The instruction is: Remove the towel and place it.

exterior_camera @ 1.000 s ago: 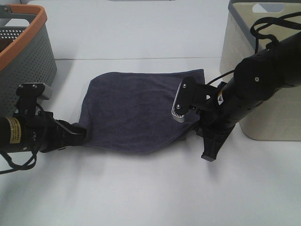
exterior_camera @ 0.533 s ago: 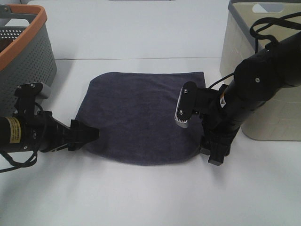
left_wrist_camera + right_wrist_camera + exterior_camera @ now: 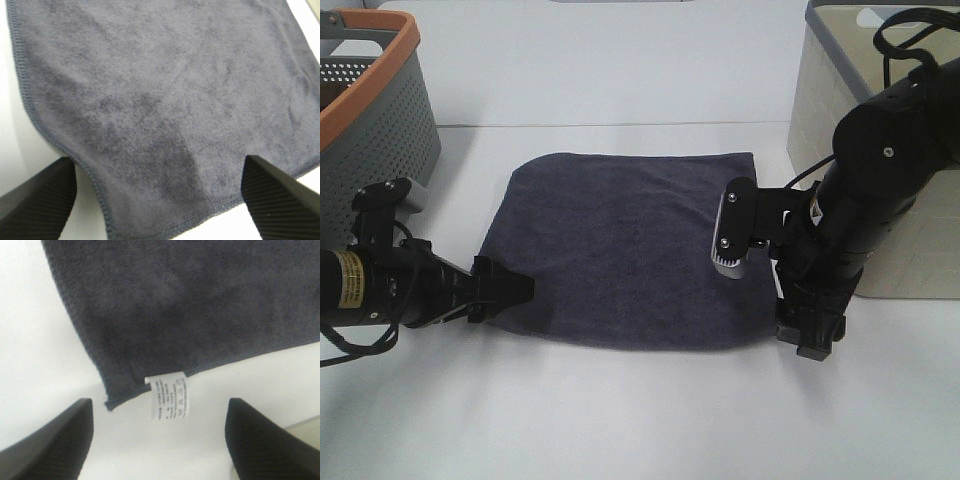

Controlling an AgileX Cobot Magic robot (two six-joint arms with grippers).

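Both your grippers are open and empty; towel lies flat on the table.

Your left gripper has its jaws spread wide, holding nothing, its fingers either side of the towel's 8 o'clock corner in the high view. Your right gripper is also spread, nothing between the fingers, sitting just off the towel's 4 o'clock corner, where the white tag lies on the bare table. Towel is spread out at table centre, clear of both baskets: the grey basket with orange rim at 10 o'clock, the cream basket at 2 o'clock behind your right arm.
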